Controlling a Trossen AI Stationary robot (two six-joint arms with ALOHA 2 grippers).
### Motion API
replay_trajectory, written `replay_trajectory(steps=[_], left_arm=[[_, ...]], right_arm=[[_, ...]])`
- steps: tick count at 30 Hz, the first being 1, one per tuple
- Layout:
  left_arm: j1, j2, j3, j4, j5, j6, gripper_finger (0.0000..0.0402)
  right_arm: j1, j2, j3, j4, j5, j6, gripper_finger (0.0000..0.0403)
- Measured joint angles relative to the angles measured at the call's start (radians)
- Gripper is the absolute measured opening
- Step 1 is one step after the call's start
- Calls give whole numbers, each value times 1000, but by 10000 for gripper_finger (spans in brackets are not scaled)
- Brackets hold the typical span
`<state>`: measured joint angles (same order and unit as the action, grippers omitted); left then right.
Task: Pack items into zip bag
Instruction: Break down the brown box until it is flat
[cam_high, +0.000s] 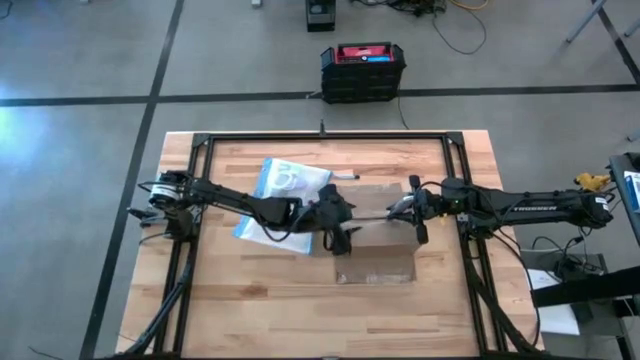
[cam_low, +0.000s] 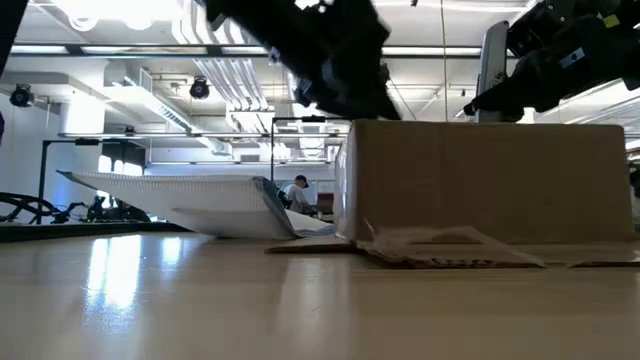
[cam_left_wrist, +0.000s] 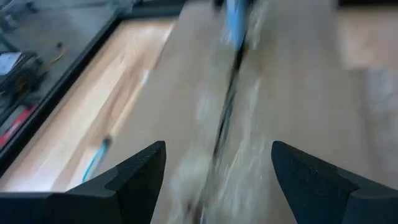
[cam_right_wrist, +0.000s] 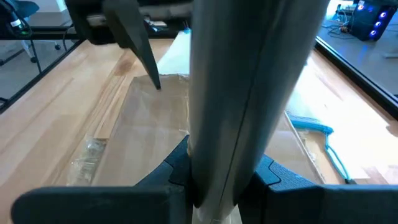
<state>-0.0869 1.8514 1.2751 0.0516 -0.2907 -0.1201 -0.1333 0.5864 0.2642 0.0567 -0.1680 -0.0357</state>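
Note:
The zip bag (cam_high: 285, 190), whitish with a blue edge, lies left of the brown cardboard box (cam_high: 375, 235). In the low view the zip bag (cam_low: 190, 195) slants, its left side raised and its right end on the table. Ring outlines of the items (cam_high: 285, 178) show on it. My left gripper (cam_high: 345, 228) hangs open above the box's left part, holding nothing (cam_left_wrist: 217, 149). My right gripper (cam_high: 408, 208) stands above the box's right edge, shut on a slim grey stick (cam_right_wrist: 249, 74). My right gripper pinches the grey stick between its two fingers near its lower end (cam_right_wrist: 217, 180). The fingers come about level from the table's right and lie across the stick. The stick (cam_low: 493, 65) stands roughly upright above the fingers, clear of the box and the table.
Crumpled clear film (cam_low: 450, 245) lies on the table against the box's near side. A blue strip with a thin blue cord (cam_right_wrist: 323, 140) lies on the far side of the box. Black frame rails (cam_high: 200, 140) border the tabletop. Bare wood lies toward the near edge.

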Motion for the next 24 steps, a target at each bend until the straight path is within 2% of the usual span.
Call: replay_trajectory(steps=[3,8,18,24], left_arm=[[35,36,-28,54,102,-19,276],[66,50,-62,83,180,-20,276],[64,56,-100,53,192,-37,276],[64,56,-103,61,192,-38,276]], right_arm=[[0,2,0,0,-4,11,57],[0,-6,0,-1,-4,9,57],[0,-117,1,-182,11,11,57],[0,-163,2,-162,12,12,57]])
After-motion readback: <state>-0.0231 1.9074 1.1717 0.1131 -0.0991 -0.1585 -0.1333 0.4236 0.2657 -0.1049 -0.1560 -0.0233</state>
